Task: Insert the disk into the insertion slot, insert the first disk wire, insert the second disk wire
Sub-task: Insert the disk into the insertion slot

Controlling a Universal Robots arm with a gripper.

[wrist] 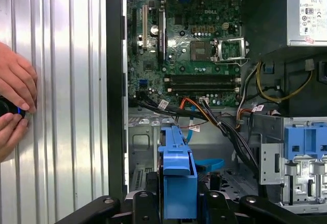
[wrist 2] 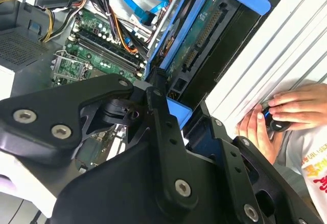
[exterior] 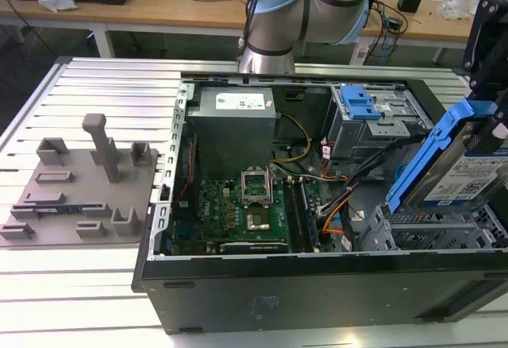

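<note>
The disk [exterior: 468, 175], a silver drive with a white label in a bright blue carrier, hangs tilted over the case's corner at the exterior view's right. My gripper [exterior: 486, 102] is shut on it. Both wrist views show the black fingers [wrist: 220, 202] clamping the blue carrier [wrist: 177, 175]; the disk's green circuit side [wrist 2: 204, 24] faces the second wrist camera. The insertion slot [exterior: 429, 233], a grey perforated cage, lies just below the disk, apart from it. A loose flat blue cable [wrist: 207, 165] and an orange and black wire bundle [wrist: 204, 109] lie beside the cage [wrist: 140, 150].
A taller cage with a blue latch [exterior: 361, 106] and the grey power supply [exterior: 234, 106] stand at the case's back. The motherboard [exterior: 246, 205] covers part of the floor. A grey fixture plate [exterior: 79, 189] lies outside. A person's hands [wrist: 15, 106] rest on the ribbed table [wrist: 61, 81] holding a small black object.
</note>
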